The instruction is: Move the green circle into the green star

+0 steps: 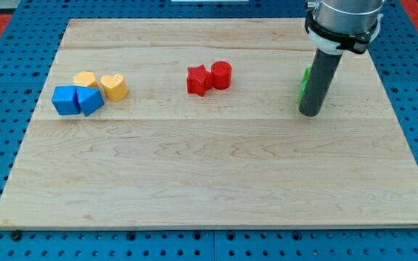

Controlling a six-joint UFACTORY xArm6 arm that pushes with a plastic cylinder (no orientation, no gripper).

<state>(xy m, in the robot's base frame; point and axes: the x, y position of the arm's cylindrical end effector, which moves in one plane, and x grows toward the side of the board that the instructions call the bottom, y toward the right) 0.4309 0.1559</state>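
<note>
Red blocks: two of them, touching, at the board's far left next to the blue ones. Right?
Not quite. The two red blocks do touch, but the camera view shows them near the board's top centre, well apart from the blue blocks at the view's left.

My rod (321,76) covers most of the green blocks: only a thin green sliver (305,85) shows along its view-left side, just above my tip (310,113). I can't tell its shape, or whether it is one block or two. Contact between rod and green unclear. The arm housing (343,20) above the rod is cut off by the view's top edge.
</note>
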